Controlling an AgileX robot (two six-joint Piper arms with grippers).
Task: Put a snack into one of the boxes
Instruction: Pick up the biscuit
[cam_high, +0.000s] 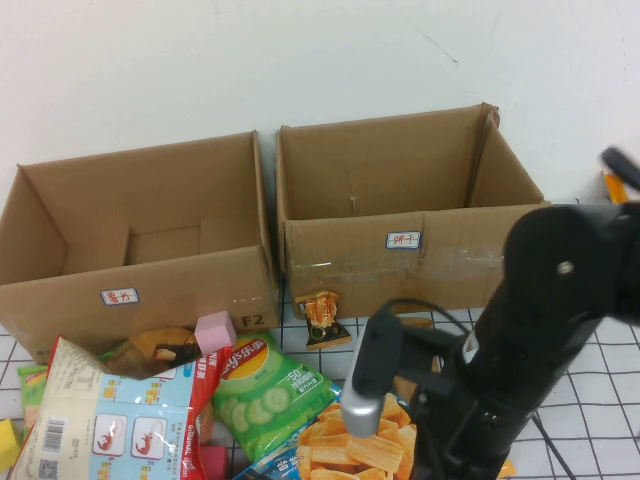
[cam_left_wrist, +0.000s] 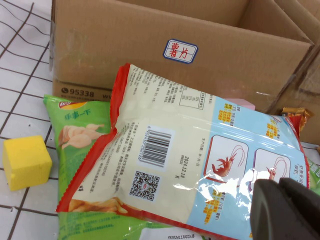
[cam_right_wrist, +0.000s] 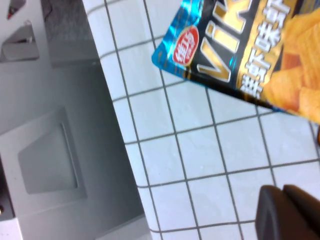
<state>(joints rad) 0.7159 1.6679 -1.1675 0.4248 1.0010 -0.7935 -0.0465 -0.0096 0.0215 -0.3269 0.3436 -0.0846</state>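
Two open cardboard boxes stand at the back, the left box and the right box. In front of them lie snack bags. A white and blue shrimp chip bag sits tilted up at the front left. My left gripper is out of the high view; in the left wrist view it is shut and empty near that bag's lower edge, in front of the left box. My right gripper is shut and empty above the gridded table, near a blue and orange chip bag.
A green cucumber chip bag, the orange chip bag, a pink cube, a yellow cube and a small brown snack lie before the boxes. Another green bag lies under the shrimp bag. My right arm fills the front right.
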